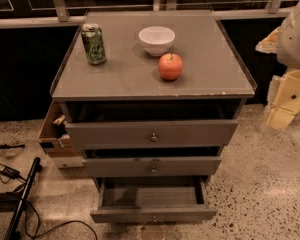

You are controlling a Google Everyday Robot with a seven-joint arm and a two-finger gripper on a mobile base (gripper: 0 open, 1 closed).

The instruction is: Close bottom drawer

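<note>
The bottom drawer (154, 214) is the lowest of three grey drawers in a cabinet. It stands pulled far out towards me, its shallow box bare inside, with a small round knob (154, 218) at the centre of its front. The middle drawer (152, 166) and the top drawer (152, 133) stick out only slightly. My arm comes in at the right edge, white above and cream below. My gripper (282, 111) hangs there beside the cabinet's right side, higher than the cabinet top, well apart from the bottom drawer.
On the cabinet top (115, 81) stand a green can (93, 44), a white bowl (156, 39) and a red apple (170, 66). A cardboard box (55, 136) leans against the cabinet's left side. Cables and a black pole (21, 196) lie on the floor at left.
</note>
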